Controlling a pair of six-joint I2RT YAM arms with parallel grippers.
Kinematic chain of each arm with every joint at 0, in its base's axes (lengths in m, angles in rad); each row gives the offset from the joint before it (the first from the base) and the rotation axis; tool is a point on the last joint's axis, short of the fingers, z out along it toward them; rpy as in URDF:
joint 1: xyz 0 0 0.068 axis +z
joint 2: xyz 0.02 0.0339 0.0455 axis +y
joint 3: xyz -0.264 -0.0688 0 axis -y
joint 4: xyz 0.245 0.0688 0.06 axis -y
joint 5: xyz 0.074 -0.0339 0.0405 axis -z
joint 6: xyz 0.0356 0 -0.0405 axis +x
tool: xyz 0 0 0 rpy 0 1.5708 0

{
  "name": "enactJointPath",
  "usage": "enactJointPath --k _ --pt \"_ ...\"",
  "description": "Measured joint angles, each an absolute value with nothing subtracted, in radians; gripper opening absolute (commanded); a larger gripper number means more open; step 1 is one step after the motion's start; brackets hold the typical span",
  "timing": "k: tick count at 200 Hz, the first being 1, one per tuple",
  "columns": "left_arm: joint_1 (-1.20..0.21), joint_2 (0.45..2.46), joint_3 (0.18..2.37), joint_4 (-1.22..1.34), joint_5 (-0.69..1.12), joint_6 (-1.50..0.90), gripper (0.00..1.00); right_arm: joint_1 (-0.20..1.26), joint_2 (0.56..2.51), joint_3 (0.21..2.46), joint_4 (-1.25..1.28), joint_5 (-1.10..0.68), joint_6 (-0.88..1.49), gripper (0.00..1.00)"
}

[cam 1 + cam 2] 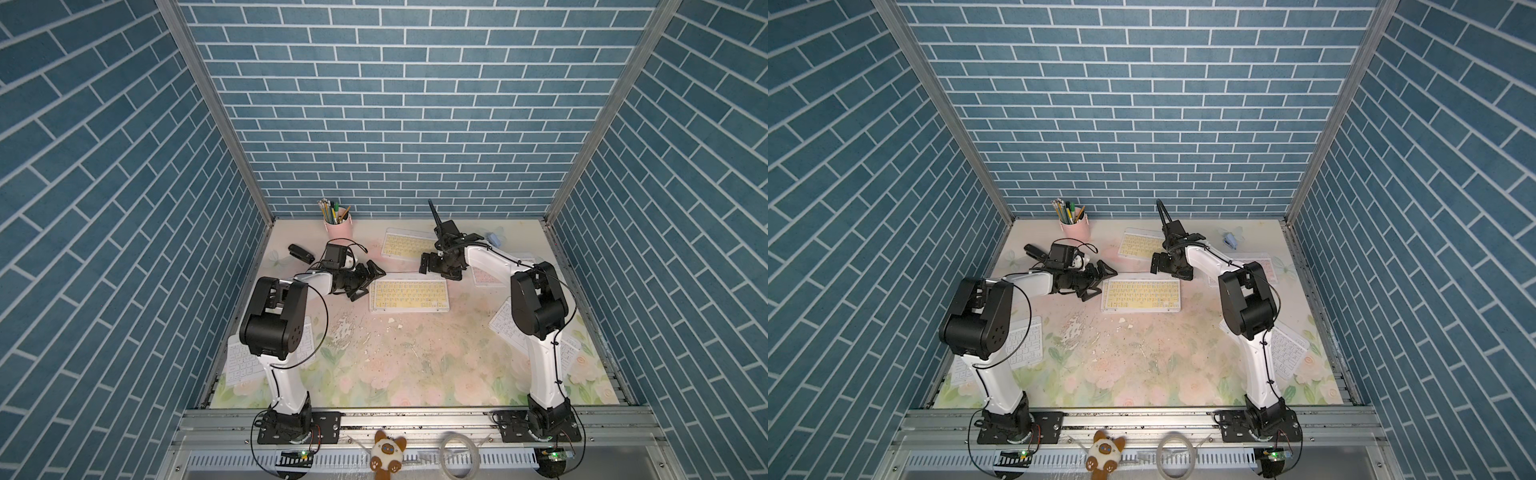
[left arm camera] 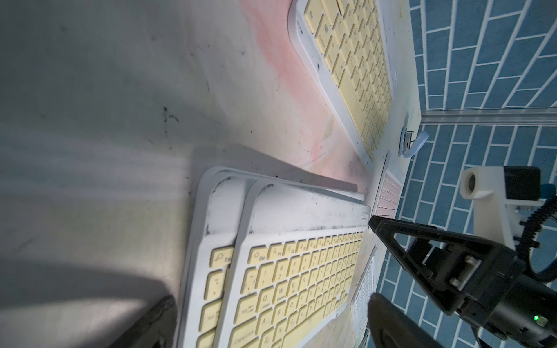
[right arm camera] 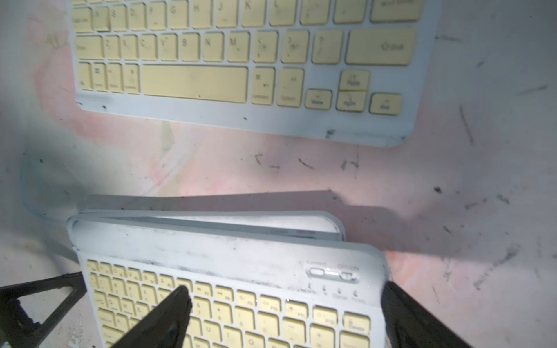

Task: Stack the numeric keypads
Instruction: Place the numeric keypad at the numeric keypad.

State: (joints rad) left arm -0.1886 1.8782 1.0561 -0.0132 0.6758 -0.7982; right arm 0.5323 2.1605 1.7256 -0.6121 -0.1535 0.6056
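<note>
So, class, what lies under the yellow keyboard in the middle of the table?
Under the top keyboard sits a second yellow keyboard, slightly offset; only its edge and a few keys show. The rest is covered, and whether more lie beneath is unclear.

This was a robotics lab test cell dressed as an office desk. Three flat wall panels printed with blue brick [image 1: 399, 104] met at bare aluminium corner posts [image 1: 212, 104], and two white-and-black robot arms [image 1: 286, 386] were bolted through black base plates [image 1: 328, 428] to a slotted aluminium rail [image 1: 415, 419] along the front. The scuffed tabletop with a faded floral print [image 1: 415, 365] carried desk props: a pink cup of pencils [image 1: 337, 224], a black stapler [image 1: 301, 253] and thin white-framed keyboards with pale yellow keys [image 1: 409, 296]. Small circuit boards with green lights [image 1: 302, 454] and a plush cat toy [image 1: 388, 455] sat by the rail.
</note>
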Motion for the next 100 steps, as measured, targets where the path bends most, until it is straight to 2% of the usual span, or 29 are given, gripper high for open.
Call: enactJointPath --k 44,100 --pt "-0.189 1.878 1.056 -0.011 0.678 -0.798 0.99 0.537 2.157 1.715 -0.606 -0.152 0.605 0.99" --pt "-0.189 1.878 1.056 -0.014 0.679 -0.797 1.00 0.529 2.015 1.522 -0.614 -0.096 0.603 0.99"
